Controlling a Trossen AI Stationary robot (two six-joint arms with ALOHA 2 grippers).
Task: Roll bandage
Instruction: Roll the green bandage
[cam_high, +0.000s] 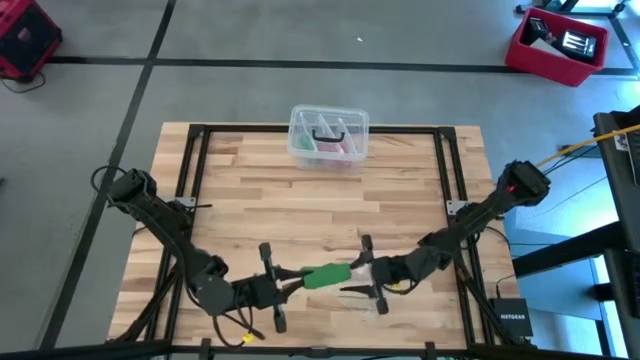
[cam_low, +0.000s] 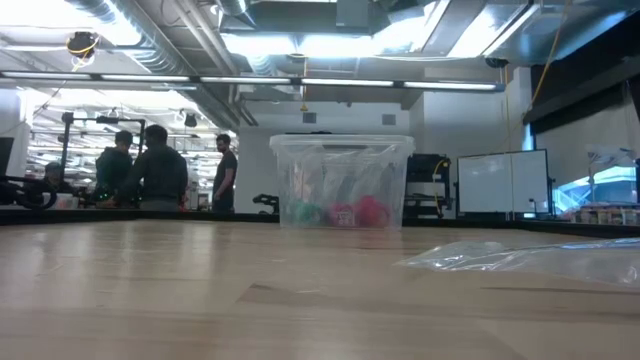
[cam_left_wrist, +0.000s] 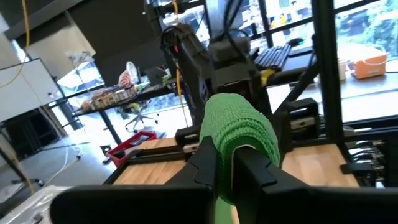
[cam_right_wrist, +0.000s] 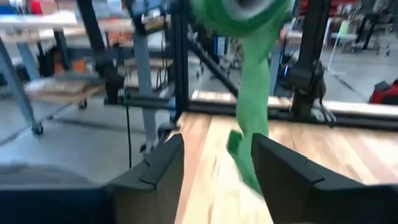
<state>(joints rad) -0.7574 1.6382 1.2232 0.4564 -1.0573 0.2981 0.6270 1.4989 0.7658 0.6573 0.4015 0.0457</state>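
Left gripper (cam_left_wrist: 225, 163) clamps the green bandage (cam_high: 327, 275) near the table's (cam_high: 400, 190) front edge; right gripper (cam_right_wrist: 217, 158) stands apart, fingers spread, its loose tail partly blurred.

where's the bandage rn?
High view: the bandage is near the table's front edge, centre, between the two grippers; the left gripper is shut on it, the right gripper is open beside its hanging tail.
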